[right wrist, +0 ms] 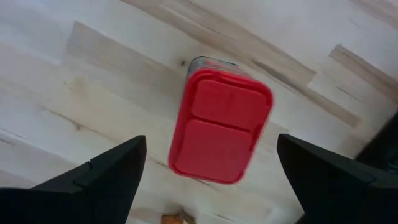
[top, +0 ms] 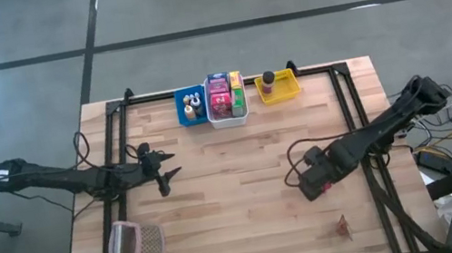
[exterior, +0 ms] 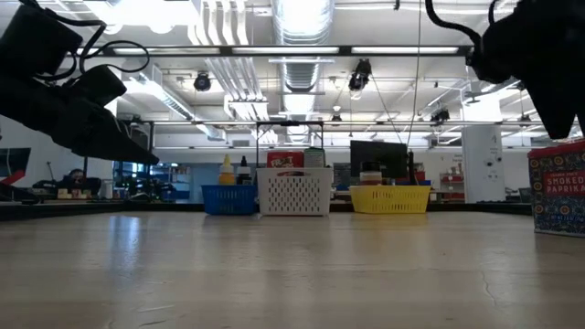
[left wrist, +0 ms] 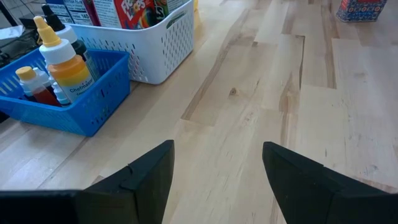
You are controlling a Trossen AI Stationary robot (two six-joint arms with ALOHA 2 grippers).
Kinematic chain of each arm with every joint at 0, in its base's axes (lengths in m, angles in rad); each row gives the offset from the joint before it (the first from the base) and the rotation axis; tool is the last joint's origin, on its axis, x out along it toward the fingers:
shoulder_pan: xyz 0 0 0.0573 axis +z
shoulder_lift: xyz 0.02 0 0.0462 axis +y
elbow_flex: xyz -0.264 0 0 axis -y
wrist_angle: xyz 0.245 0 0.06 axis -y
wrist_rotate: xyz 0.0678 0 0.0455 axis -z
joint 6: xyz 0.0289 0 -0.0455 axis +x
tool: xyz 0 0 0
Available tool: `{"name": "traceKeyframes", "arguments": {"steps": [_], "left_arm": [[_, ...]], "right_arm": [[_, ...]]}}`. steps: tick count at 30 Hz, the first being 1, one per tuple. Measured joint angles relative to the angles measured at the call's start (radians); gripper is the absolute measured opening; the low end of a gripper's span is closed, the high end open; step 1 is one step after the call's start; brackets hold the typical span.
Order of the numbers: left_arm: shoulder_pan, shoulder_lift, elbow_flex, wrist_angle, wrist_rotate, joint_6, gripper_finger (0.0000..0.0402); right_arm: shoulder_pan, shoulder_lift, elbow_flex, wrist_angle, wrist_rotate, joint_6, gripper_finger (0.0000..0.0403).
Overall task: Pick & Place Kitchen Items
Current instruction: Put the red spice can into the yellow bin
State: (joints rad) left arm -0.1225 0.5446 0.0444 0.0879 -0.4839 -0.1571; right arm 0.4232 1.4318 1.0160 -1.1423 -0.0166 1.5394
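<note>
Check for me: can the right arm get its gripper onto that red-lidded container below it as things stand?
Probably yes. The right gripper hangs open directly above the red-lidded container, which stands alone on bare table. Its fingers sit wide on either side, and nothing lies between them and the lid.

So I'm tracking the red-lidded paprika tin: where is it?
The paprika tin stands on the table's right side, directly under the open right gripper.

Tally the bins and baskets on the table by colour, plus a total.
Blue bin: 1
White bin: 1
Yellow bin: 1
Pink mesh basket: 1
Total: 4
</note>
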Motion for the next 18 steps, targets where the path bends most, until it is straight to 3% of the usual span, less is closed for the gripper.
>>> {"name": "traceKeyframes", "arguments": {"steps": [18], "left_arm": [[0.000,0.000,0.000,0.001,0.000,0.000,0.0250]], "right_arm": [[-0.041,0.003,-0.105,0.099,0.020,-0.027,0.0288]]}}
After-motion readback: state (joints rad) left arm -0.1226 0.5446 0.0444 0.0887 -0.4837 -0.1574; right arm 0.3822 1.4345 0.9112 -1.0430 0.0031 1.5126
